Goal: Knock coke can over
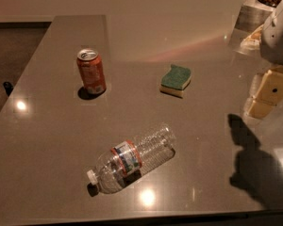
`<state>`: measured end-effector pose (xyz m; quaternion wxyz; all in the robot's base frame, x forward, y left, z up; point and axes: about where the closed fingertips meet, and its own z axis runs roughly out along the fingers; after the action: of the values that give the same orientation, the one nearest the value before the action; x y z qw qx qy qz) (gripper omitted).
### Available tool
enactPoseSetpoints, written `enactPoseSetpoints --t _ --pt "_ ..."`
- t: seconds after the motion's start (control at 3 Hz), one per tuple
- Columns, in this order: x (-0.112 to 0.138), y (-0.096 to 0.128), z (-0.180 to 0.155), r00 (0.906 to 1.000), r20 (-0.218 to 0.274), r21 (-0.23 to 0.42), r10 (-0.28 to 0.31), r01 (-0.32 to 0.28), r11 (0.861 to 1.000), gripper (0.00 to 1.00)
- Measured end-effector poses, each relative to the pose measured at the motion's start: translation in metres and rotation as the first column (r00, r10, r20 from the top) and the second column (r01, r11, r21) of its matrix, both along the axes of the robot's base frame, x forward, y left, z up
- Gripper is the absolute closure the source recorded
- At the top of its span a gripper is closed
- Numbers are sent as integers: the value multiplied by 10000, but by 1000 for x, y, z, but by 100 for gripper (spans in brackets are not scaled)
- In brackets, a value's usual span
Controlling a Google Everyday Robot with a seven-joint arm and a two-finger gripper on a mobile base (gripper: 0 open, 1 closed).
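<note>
Item: coke can [91,71], upright on the surface [47,164], upper left of the frame (still to be knocked, I'd judge). Item: gripper [268,97], right edge, well apart from it, seemingly awaiting approach; open.

One coke can [91,72], one bottle [131,158], one sponge [175,80], one gripper [266,98] at right.

Coke can [91,71]: small, red-orange, white markings, silver top with pull tab. Upright, not yet knocked over. Standing on far-left part of grey countertop [47,145], dark shadow at base, nothing touching. Well apart from gripper [268,98], off at right edge of view.
</note>
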<state>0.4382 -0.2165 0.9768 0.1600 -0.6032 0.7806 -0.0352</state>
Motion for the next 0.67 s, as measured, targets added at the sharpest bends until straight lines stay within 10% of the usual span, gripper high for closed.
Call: enactPoseSetpoints --t 0.67 --pt "15 17 -6 9998 200 437 78 -87 9990 0"
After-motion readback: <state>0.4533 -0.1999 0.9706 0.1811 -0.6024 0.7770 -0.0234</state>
